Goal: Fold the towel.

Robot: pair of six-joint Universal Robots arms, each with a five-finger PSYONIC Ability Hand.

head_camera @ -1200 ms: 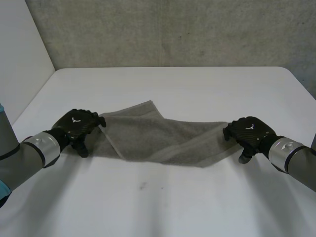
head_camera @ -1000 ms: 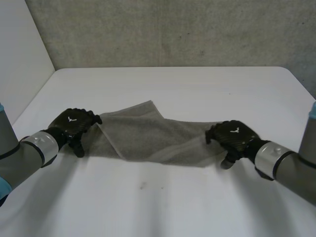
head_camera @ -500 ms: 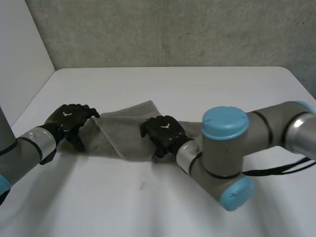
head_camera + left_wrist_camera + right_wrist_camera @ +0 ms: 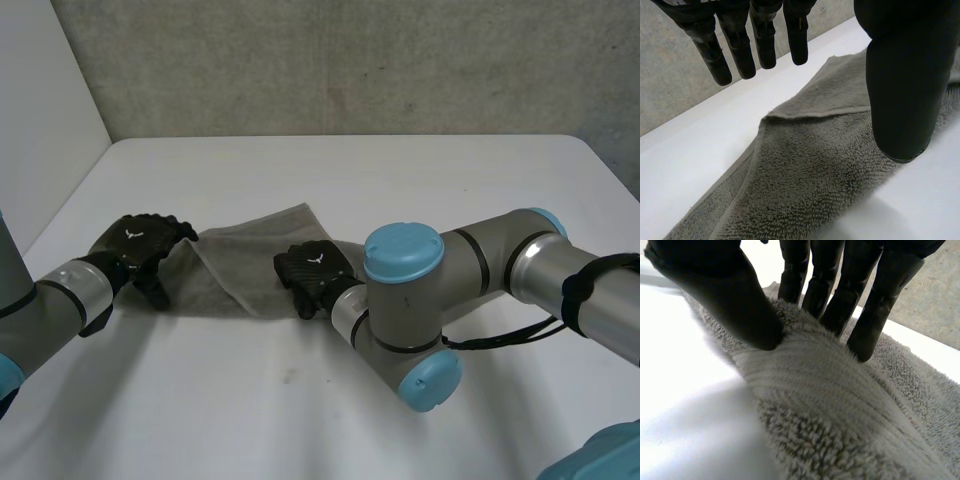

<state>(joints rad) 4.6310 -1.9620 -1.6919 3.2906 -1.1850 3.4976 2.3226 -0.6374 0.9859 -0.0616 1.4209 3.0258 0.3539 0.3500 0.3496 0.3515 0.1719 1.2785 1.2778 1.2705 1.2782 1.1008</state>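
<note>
Towel still lies stretched across the white table, about as long as a second ago. The right hand has swept in from the right end to the cloth's middle, leaving that end lying at the right, and its thumb and fingers pinch a ridge of cloth. The left hand stays at the left end, fingers straight and apart above the cloth, gripping nothing. The fold looks not yet made, and the right end probably still needs laying level with the left edge.

The towel is grey and fluffy. It lies on the white table, a bit crooked, with one corner pointing away. One part is bunched up into a thick fold
</note>
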